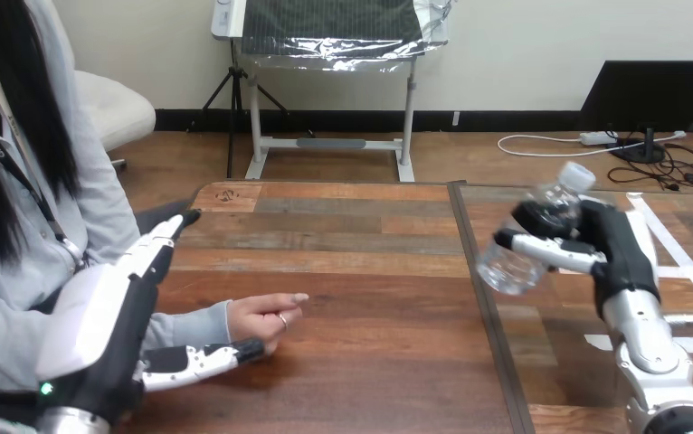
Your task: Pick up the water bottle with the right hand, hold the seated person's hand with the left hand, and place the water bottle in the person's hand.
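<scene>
A clear plastic water bottle (pixel 538 231) with a white cap hangs tilted above the table's right half, cap up and to the right. My right hand (pixel 610 244) is shut on it, fingers wrapped across its front. The person's hand (pixel 263 316) rests on the wood at the left, fingers pointing right. My left hand (pixel 108 316) stands beside the person's forearm, fingers straight and pointing away from me. Its thumb (pixel 203 358) is held above the table just in front of the person's wrist. I cannot tell whether it touches.
The wooden table (pixel 370 271) has a dark seam down its middle at the right. White tape strips (pixel 678 262) mark the far right of the tabletop near my right arm.
</scene>
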You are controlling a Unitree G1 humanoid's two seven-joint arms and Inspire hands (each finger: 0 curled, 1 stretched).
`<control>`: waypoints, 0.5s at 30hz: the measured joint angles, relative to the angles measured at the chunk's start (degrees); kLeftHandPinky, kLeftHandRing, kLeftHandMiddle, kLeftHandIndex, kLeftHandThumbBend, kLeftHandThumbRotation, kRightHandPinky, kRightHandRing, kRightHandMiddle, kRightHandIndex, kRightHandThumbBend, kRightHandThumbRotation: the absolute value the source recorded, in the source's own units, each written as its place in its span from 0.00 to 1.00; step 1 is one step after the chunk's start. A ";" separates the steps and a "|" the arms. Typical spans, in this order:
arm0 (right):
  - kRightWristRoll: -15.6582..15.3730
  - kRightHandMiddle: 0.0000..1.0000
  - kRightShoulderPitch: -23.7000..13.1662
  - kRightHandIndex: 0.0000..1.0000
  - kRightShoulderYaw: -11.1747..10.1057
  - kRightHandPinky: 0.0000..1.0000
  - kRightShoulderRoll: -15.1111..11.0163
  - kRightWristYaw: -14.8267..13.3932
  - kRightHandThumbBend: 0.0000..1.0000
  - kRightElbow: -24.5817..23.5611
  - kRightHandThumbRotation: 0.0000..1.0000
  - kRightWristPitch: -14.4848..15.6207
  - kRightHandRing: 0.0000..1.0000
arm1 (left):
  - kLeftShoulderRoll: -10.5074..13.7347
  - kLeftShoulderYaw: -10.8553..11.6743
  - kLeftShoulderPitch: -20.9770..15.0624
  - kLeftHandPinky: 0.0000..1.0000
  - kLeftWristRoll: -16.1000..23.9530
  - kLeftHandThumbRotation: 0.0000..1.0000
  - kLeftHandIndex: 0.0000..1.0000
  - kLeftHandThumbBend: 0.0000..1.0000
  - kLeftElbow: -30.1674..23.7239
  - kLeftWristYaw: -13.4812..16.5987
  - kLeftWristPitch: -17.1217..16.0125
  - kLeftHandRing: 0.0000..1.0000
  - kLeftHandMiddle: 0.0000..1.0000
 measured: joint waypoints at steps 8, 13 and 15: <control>0.85 0.47 -0.04 0.47 0.00 0.31 0.74 2.39 0.78 -1.78 0.00 -1.90 0.37 | 3.99 -0.16 -1.42 0.87 -0.01 0.26 0.92 1.00 -0.04 -2.19 1.75 0.92 0.92; 1.99 0.47 -0.04 0.46 -0.09 0.30 1.33 4.13 0.78 -3.04 0.00 -2.87 0.36 | 6.15 -0.20 -2.64 0.87 -0.01 0.25 0.90 1.00 -0.04 -3.38 2.90 0.92 0.91; 2.54 0.46 -0.05 0.46 -0.21 0.29 1.64 4.89 0.78 -3.46 0.00 -3.30 0.35 | 7.06 -0.24 -3.14 0.87 -0.04 0.25 0.90 1.00 -0.04 -3.89 3.14 0.92 0.91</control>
